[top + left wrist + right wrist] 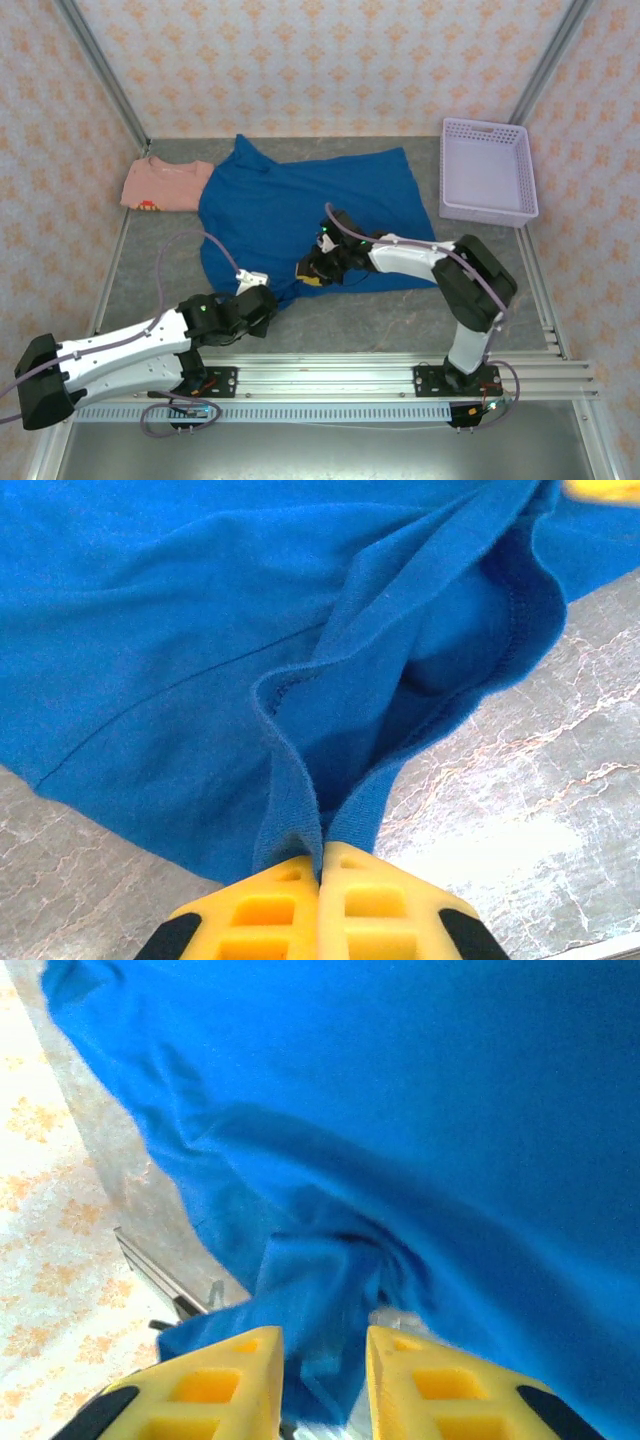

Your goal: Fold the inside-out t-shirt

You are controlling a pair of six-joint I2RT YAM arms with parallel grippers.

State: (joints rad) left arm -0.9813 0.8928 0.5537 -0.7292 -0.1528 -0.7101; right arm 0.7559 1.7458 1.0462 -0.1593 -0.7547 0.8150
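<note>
The royal-blue t-shirt (300, 210) lies spread across the middle of the grey table, its near hem bunched up. My left gripper (268, 298) is at the shirt's near-left hem. In the left wrist view it (322, 858) is shut on a pinched fold of the blue fabric (300, 710), which rises from the yellow fingertips. My right gripper (308, 272) sits low on the near hem, close beside the left one. Its yellow fingers (225, 1370) stand apart, open, and a crumpled fold of the shirt (320, 1300) lies between them.
A folded salmon-pink shirt (165, 185) lies at the back left, touching the blue shirt's edge. A lavender basket (485, 170) stands at the back right. Bare marbled table (400, 320) runs along the near edge, in front of the rail.
</note>
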